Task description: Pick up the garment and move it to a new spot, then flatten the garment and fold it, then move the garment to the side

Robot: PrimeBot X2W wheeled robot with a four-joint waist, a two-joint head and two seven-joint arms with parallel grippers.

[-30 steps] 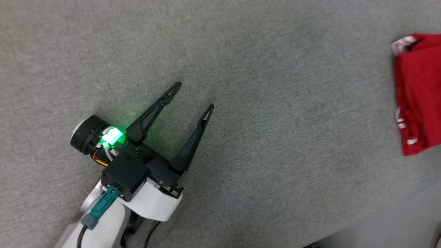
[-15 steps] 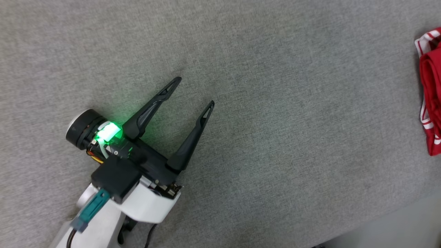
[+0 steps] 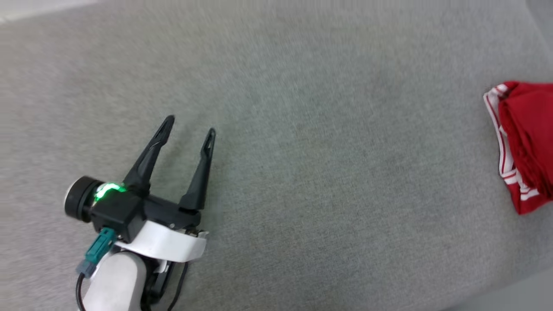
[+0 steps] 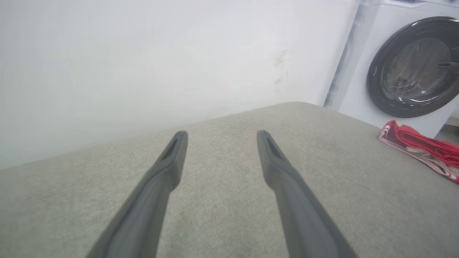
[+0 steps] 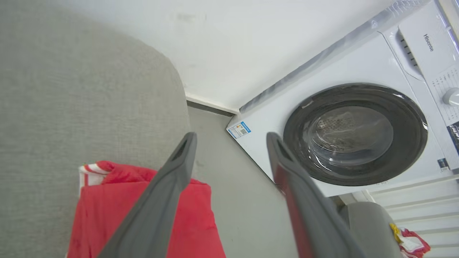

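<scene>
Garment (image 3: 529, 142) right of left pincer (image 3: 190, 124)

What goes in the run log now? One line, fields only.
garment: folded, at right edge of grey surface | left gripper: open, empty, far from garment | right gripper: open, empty, above garment

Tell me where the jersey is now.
The jersey lies on the grey surface at the head view's right edge, far from the left tool; the open right tool hangs over it, washer beyond.

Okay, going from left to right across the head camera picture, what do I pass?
left gripper, open → bare stretch of grey cushion → red garment at the right edge
</scene>
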